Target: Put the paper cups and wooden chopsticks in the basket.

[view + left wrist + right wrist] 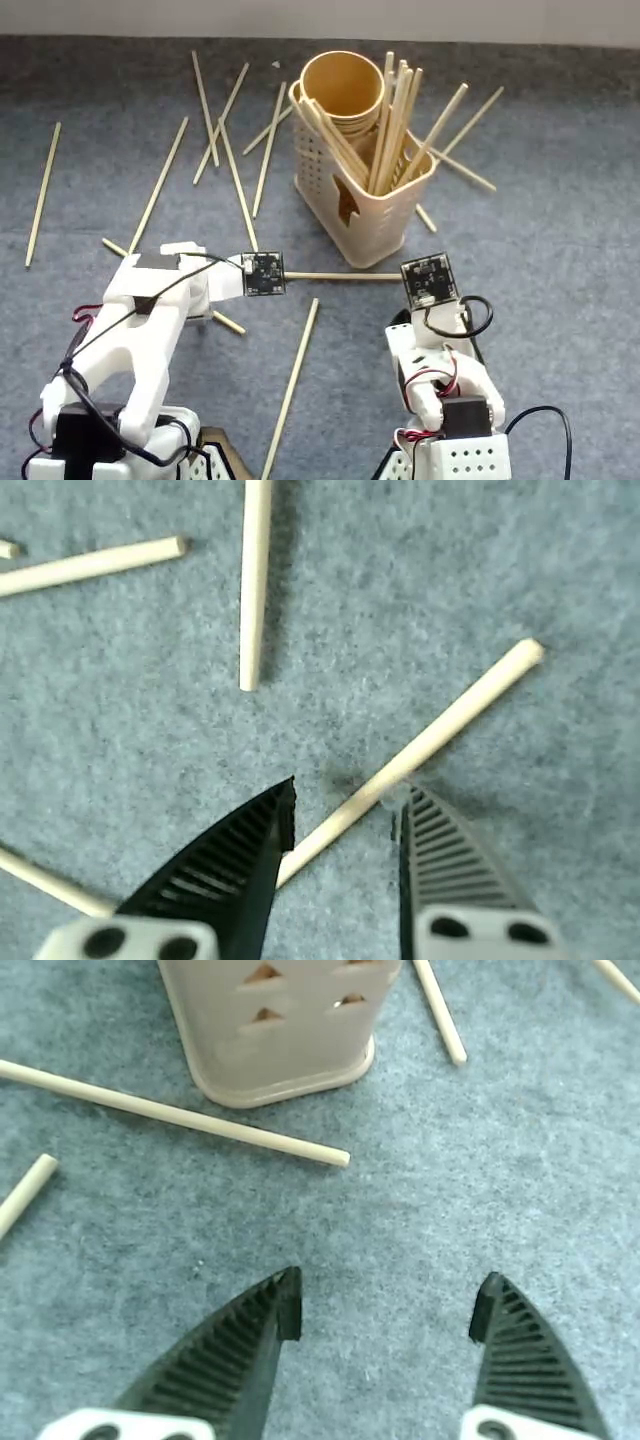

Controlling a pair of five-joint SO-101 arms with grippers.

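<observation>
Grey carpet (560, 200), left gripper (347, 790) spread astride a chopstick (450, 720), right gripper (390, 1280) spread near basket (270, 1050)

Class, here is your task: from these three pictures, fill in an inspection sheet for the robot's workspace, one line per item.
Surface: grey felt-like mat, flat.
Job's things: basket upright, holding stacked paper cups and bundled chopsticks; loose chopsticks lie scattered around it on the mat.
Clutter: nothing seen.
Grippers: left gripper low over the mat, jaws open, single chopstick lying between them; right gripper over bare mat in front of the basket, jaws open and holding nothing.
Cables: black cable loops over the right arm; another runs along the left arm.
Surroundings: pale strip beyond the mat's far edge.
</observation>
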